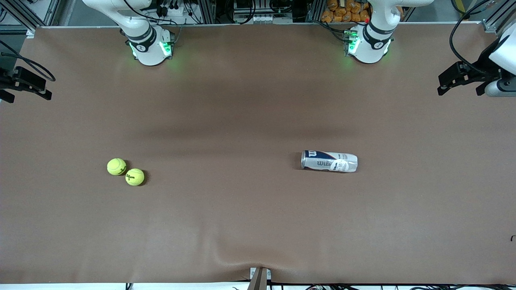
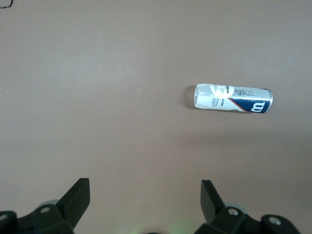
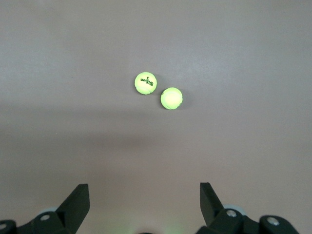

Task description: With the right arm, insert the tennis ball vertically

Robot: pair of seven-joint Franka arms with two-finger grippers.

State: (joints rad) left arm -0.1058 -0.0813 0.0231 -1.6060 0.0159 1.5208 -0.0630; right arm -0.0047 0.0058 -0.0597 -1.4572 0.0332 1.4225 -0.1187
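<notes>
Two yellow-green tennis balls (image 1: 116, 166) (image 1: 134, 177) lie side by side on the brown table toward the right arm's end. In the right wrist view they show as the printed ball (image 3: 145, 83) and the plain one (image 3: 171, 98). A clear tennis ball can (image 1: 329, 161) (image 2: 232, 98) with a blue and white label lies on its side toward the left arm's end. My right gripper (image 1: 28, 94) (image 3: 145, 195) hangs open and empty, high over the right arm's end of the table. My left gripper (image 1: 459, 86) (image 2: 145, 195) hangs open and empty, high over the left arm's end.
The brown cloth (image 1: 242, 225) covers the whole table and has a small fold at its near edge (image 1: 260, 268). Both arm bases (image 1: 150, 48) (image 1: 367, 46) glow green mostly on the sides that face each other.
</notes>
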